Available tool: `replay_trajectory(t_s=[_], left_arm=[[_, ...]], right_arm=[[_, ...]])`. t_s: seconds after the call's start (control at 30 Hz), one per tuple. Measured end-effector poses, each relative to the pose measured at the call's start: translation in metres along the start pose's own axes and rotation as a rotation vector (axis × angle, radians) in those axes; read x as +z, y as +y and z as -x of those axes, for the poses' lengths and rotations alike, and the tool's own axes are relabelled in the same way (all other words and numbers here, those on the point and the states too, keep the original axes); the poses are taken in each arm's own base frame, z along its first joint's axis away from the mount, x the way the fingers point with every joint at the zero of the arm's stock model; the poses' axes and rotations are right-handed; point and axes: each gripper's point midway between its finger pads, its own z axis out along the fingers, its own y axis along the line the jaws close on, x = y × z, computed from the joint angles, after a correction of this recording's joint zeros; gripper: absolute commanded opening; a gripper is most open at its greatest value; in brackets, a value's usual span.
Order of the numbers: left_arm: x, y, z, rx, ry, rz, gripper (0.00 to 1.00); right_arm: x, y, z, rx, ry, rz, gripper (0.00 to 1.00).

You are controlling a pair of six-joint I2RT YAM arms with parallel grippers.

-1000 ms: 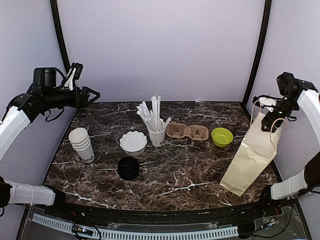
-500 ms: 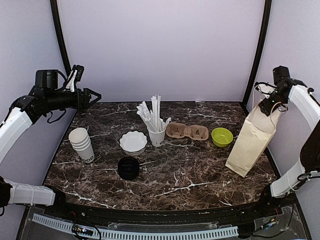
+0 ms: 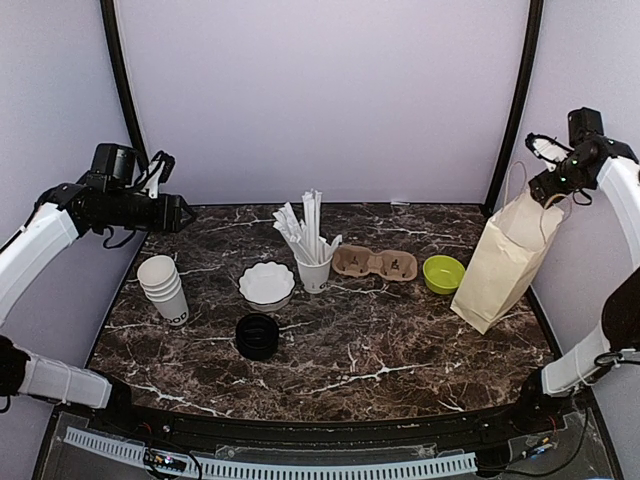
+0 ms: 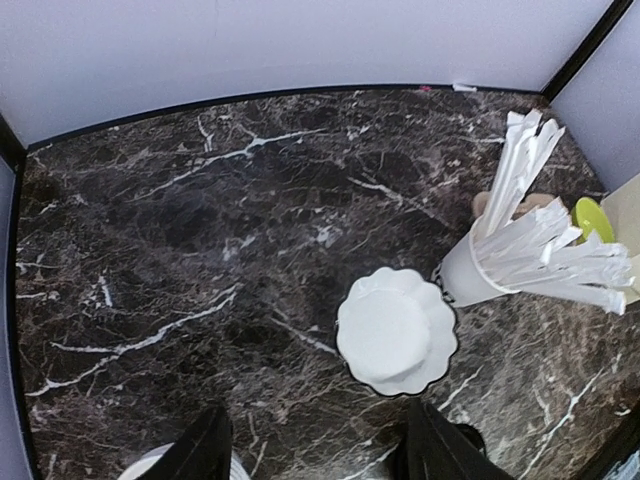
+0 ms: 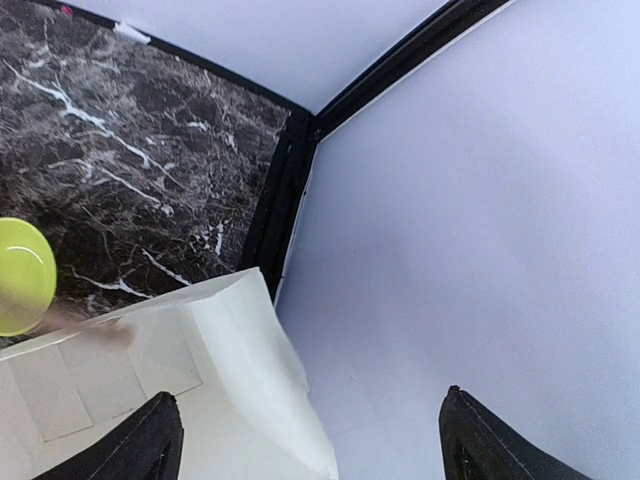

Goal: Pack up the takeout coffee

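Note:
A stack of white paper cups (image 3: pixel 165 289) with black lettering stands lidless at the left of the table. Its rim shows in the left wrist view (image 4: pixel 150 466). A stack of round black lids (image 3: pixel 257 336) sits in front of the scalloped bowl. My left gripper (image 3: pixel 180 212) is open and empty, high above the back left of the table (image 4: pixel 320 462). My right gripper (image 3: pixel 548 186) is open at the top of a tan paper bag (image 3: pixel 500 265), which leans tilted at the right edge. The bag's top lies under the wide jaws (image 5: pixel 310 440); I cannot tell if its handle hangs on a finger.
A white scalloped bowl (image 3: pixel 267 285), a small white cup of straws (image 3: pixel 313 270), a brown two-cup cardboard carrier (image 3: pixel 374 263) and a green bowl (image 3: pixel 444 273) stand in a row across the middle. Curved black posts and walls close in both sides.
My right gripper has risen and moved back to the right, and the bag has come more upright toward the right wall. My left gripper has dipped slightly toward the table.

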Motion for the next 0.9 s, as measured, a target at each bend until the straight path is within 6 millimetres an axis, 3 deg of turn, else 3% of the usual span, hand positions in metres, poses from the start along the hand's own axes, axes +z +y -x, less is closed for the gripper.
replay_trajectory(t_s=[0.13, 0.23, 0.3, 0.4, 0.53, 0.67, 0.77, 0.9], left_arm=[[0.008, 0.015, -0.011, -0.023, 0.088, 0.082, 0.52], [0.008, 0.027, -0.018, -0.045, 0.146, 0.156, 0.51], [0.009, 0.031, -0.024, -0.049, 0.187, 0.178, 0.51], [0.010, 0.035, -0.037, -0.055, 0.258, 0.197, 0.51], [0.013, 0.037, -0.054, -0.064, 0.348, 0.205, 0.49], [0.009, 0.036, -0.068, -0.076, 0.410, 0.202, 0.46], [0.007, 0.034, -0.075, -0.085, 0.437, 0.197, 0.44], [0.006, 0.035, -0.085, -0.093, 0.475, 0.201, 0.39]], right_arm=[[-0.066, 0.002, 0.021, 0.012, -0.152, 0.021, 0.90], [-0.111, 0.026, 0.038, -0.045, -0.303, 0.102, 0.86], [-0.135, 0.065, 0.050, -0.133, -0.405, 0.213, 0.84], [-0.155, 0.135, 0.065, -0.283, -0.504, 0.426, 0.81], [-0.146, 0.229, 0.074, -0.461, -0.504, 0.679, 0.77], [-0.122, 0.323, 0.055, -0.616, -0.410, 0.858, 0.63], [-0.115, 0.370, 0.037, -0.685, -0.369, 0.935, 0.61], [-0.106, 0.400, 0.025, -0.691, -0.351, 0.972, 0.61]])
